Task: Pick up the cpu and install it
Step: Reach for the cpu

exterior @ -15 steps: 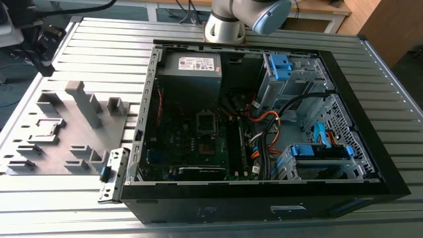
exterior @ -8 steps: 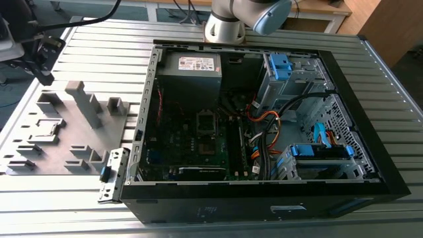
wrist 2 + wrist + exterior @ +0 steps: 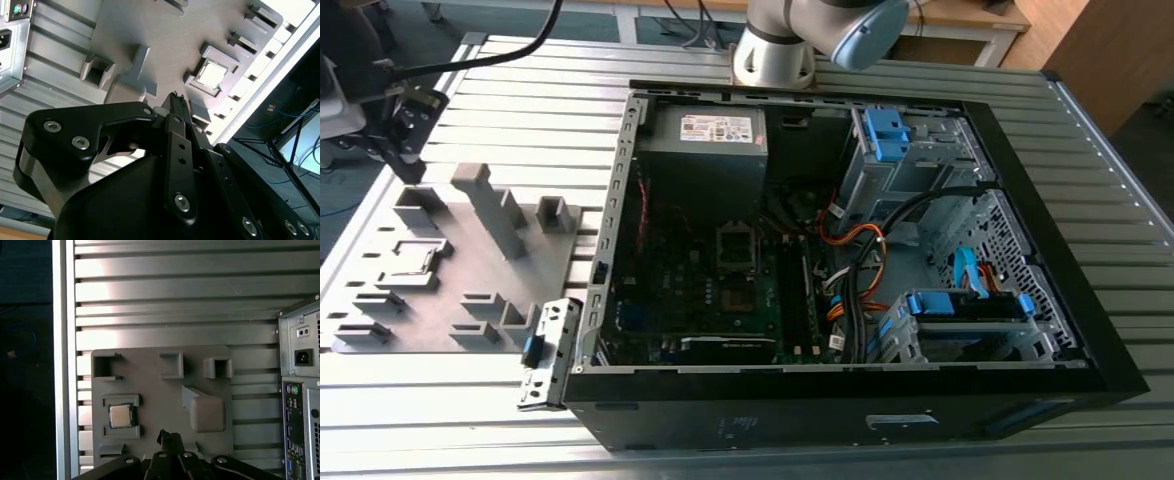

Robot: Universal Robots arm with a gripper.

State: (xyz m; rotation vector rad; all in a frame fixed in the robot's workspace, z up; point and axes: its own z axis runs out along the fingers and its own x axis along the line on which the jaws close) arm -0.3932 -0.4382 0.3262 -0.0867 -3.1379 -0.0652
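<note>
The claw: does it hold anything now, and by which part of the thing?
Nothing is held. The cpu lies in its pocket on the grey tray, apart from the empty claw.

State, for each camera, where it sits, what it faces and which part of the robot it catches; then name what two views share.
Exterior view: off the arm, looking down on the computer case and tray; the arm's base shows beyond the case.
First wrist view: on the arm, facing down past the tool onto the tray and the cpu in its holder.
Second wrist view: on the arm, looking obliquely along the tool's linkage at the tray.
Shared: both wrist views show tool, tray, cpu.
</note>
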